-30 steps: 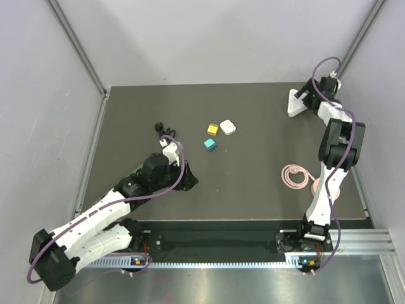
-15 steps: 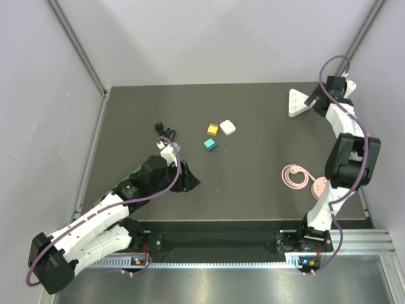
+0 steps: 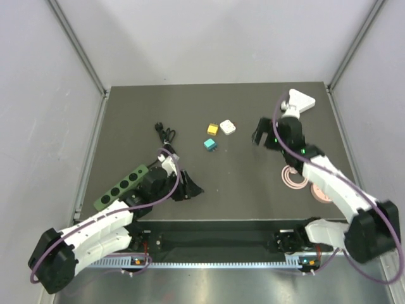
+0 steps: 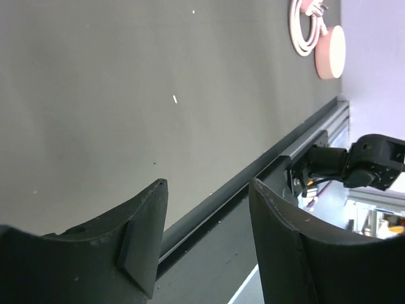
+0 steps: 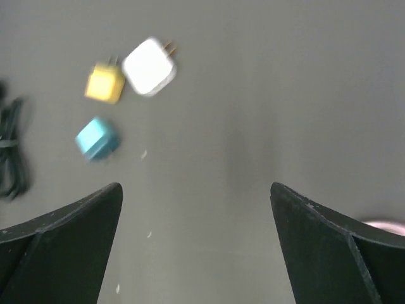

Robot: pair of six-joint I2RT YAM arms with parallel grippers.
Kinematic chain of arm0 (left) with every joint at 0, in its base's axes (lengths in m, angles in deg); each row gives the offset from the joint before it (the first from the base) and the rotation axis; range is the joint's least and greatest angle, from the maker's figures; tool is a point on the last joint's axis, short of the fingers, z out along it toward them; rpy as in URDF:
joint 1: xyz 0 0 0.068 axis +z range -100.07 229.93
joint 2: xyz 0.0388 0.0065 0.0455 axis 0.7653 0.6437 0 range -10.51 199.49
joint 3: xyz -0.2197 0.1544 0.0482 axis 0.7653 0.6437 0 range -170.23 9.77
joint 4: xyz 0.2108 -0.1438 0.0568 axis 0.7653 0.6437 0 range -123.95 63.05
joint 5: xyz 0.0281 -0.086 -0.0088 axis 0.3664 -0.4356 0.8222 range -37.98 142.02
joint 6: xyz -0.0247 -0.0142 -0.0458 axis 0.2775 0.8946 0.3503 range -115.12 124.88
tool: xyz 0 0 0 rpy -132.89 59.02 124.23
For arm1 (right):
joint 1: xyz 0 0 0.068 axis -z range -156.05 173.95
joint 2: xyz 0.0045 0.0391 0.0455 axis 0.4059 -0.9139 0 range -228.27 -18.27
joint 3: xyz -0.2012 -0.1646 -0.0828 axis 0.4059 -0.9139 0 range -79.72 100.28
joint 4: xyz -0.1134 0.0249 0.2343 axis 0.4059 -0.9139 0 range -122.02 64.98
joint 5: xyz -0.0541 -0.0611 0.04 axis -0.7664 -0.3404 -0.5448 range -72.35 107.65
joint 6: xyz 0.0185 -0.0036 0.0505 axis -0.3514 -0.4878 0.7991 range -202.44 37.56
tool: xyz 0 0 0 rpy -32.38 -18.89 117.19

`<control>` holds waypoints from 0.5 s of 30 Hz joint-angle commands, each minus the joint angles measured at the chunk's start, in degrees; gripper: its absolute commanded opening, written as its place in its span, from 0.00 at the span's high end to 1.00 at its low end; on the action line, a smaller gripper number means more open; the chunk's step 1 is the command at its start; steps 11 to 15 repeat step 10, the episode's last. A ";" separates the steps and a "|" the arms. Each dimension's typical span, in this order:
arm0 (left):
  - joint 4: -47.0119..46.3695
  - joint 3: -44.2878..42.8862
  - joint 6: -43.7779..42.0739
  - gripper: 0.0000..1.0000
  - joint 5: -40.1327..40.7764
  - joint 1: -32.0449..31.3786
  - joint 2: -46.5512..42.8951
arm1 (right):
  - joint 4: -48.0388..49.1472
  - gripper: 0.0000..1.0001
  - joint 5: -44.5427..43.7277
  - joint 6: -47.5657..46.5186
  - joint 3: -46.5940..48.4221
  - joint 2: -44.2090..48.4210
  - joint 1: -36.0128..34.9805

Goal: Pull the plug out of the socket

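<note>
The teal plug (image 3: pixel 211 144) lies loose on the dark mat, beside a yellow cube (image 3: pixel 212 129) and a white cube (image 3: pixel 228 127). The white triangular socket (image 3: pixel 301 100) rests far off at the back right, with nothing plugged into it. My right gripper (image 3: pixel 261 137) hovers between them, open and empty; in its wrist view (image 5: pixel 196 190) the plug (image 5: pixel 96 139) lies ahead to the left, blurred. My left gripper (image 3: pixel 192 190) is open and empty near the front edge, and its wrist view (image 4: pixel 209 190) shows mostly bare mat and the front rail.
A green power strip (image 3: pixel 121 187) lies at the front left beside my left arm. A black cable (image 3: pixel 166 132) is bunched left of the cubes. A pink cable coil (image 3: pixel 294 177) and a pink disc (image 3: pixel 319 190) sit at the front right, under my right arm.
My right arm has swung from the back right corner by the socket toward the middle, its jaws a little wider. The socket has turned slightly. My left arm has drawn back, uncovering the green strip.
</note>
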 commanded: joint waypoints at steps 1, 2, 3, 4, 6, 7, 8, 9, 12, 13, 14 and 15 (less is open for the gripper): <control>-11.45 3.39 4.97 0.41 -2.28 -0.03 -0.44 | 8.35 0.00 6.13 4.55 -12.44 11.89 -1.77; -12.52 4.27 6.37 0.41 -2.54 -0.03 -0.61 | 9.59 0.00 7.72 5.61 -15.10 14.02 -1.77; -13.40 6.02 7.00 0.41 -2.63 -0.03 -0.70 | 10.22 0.00 9.56 6.67 -17.31 15.96 -1.77; -15.93 7.08 7.78 0.41 -2.55 -0.03 -1.05 | 11.35 0.00 10.53 7.37 -21.07 19.20 -1.85; -18.67 10.23 10.07 0.41 -2.72 0.06 -1.66 | 12.50 0.00 12.72 7.90 -24.69 21.94 -1.86; -21.38 11.47 10.95 0.41 -2.72 -0.03 -2.36 | 12.94 0.00 12.83 9.47 -27.76 23.70 -1.86; -23.32 12.70 12.96 0.40 -2.72 -0.03 -2.81 | 13.21 0.00 12.74 10.36 -29.35 24.32 -1.94; -25.86 15.50 13.93 0.39 -2.98 0.06 -3.33 | 14.34 0.00 15.27 11.15 -31.02 24.68 -1.86; -28.67 17.01 15.08 0.39 -3.51 0.06 -4.47 | 18.09 0.00 19.64 10.46 -34.26 25.38 -1.51; -28.67 17.01 15.08 0.39 -3.51 0.06 -4.47 | 18.09 0.00 19.64 10.46 -34.26 25.38 -1.51; -28.67 17.01 15.08 0.39 -3.51 0.06 -4.47 | 18.09 0.00 19.64 10.46 -34.26 25.38 -1.51; -28.67 17.01 15.08 0.39 -3.51 0.06 -4.47 | 18.09 0.00 19.64 10.46 -34.26 25.38 -1.51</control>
